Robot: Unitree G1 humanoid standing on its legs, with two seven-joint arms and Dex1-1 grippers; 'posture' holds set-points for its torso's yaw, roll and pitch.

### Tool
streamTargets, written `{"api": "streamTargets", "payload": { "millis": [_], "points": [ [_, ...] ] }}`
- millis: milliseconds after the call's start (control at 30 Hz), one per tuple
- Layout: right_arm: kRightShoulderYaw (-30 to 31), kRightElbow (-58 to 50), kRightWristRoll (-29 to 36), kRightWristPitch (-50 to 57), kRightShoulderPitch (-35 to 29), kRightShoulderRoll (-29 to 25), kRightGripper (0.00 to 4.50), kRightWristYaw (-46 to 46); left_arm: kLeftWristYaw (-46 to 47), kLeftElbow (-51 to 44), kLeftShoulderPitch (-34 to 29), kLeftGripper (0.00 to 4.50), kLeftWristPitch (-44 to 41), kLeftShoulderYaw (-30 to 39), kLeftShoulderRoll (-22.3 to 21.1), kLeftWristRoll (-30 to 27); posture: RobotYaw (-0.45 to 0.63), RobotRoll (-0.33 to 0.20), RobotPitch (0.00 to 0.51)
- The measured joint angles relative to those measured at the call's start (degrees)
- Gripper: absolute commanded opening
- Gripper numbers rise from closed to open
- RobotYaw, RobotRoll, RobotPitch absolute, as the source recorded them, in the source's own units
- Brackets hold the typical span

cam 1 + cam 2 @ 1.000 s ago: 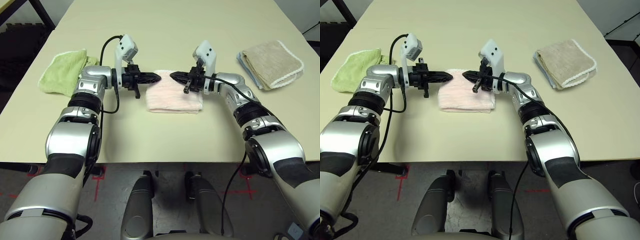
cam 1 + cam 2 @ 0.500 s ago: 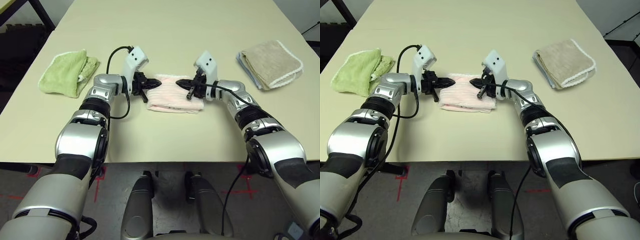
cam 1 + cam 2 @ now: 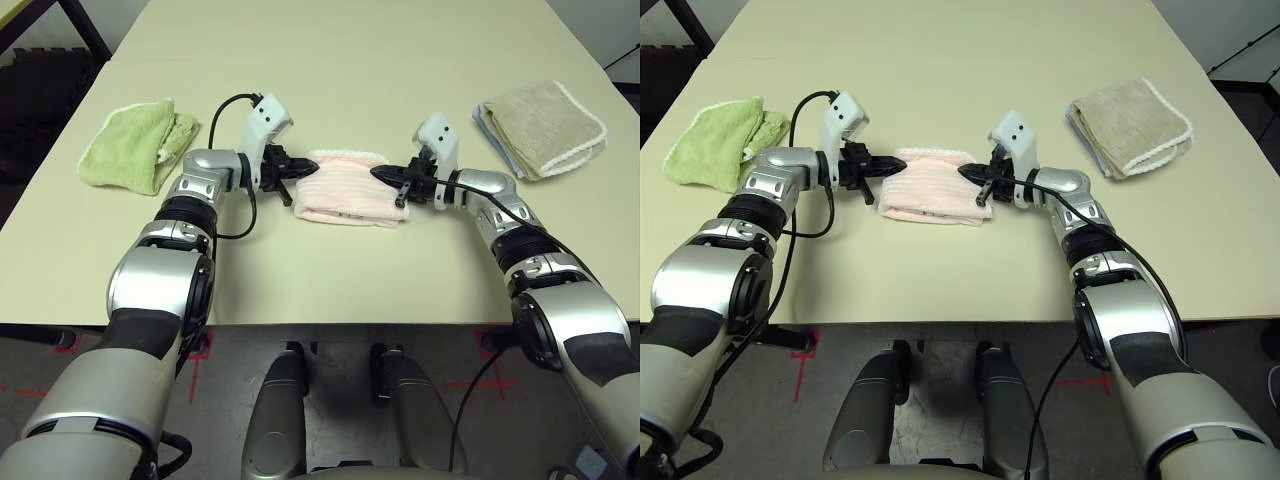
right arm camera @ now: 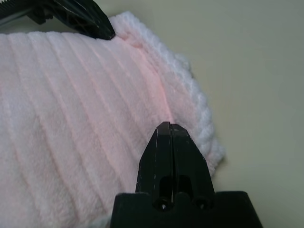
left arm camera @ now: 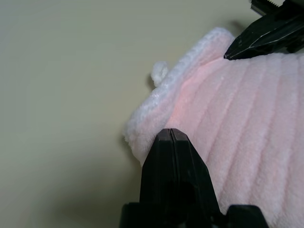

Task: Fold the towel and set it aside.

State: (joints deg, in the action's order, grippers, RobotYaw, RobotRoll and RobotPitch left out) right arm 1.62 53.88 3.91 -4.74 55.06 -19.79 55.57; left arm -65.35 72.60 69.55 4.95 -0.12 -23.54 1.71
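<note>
Both two-fingered black grippers, the left one (image 5: 173, 130) and the right one (image 4: 172, 124), had their fingers pressed together, with no cloth seen pinched between them. Their tips met the far part of the pale pink terry towel with white scalloped trim (image 3: 350, 195), left and right, near its trimmed edge. The towel lay as a compact folded bundle on the cream tabletop (image 3: 330, 275), midway between a light green towel (image 3: 130, 150) on the left and a folded beige towel with white edging (image 3: 545, 130) on the right.

Step in hand, as judged: pressing and squaring the fold. Doing it well called for light, even downward pressure from both tips, drawn outward along the trim so that the raised edge settled flat. Too hard a push risked dragging the upper layer askew; uneven force could have turned the bundle. A straight upward lift afterwards seemed wise, lest terry loops catch. Setting aside remained undone.
</note>
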Motion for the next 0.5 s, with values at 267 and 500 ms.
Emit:
{"api": "streamTargets", "payload": {
  "millis": [267, 500],
  "points": [
    [-3.1, -6.4, 4.8, 3.9, -4.3, -5.0, 0.0, 4.2, -8.4, -1.6, 0.0, 0.04, 0.7, 3.3, -4.2, -3.3, 0.01, 0.0, 0.224],
    [-5.9, -23.0, 12.9, 11.6, -8.1, -8.8, 0.99, 10.6, -17.1, -8.9, -0.7, 0.38, -1.4, 3.7, -7.2, -6.5, 0.01, 0.0, 0.219]
  ]
}}
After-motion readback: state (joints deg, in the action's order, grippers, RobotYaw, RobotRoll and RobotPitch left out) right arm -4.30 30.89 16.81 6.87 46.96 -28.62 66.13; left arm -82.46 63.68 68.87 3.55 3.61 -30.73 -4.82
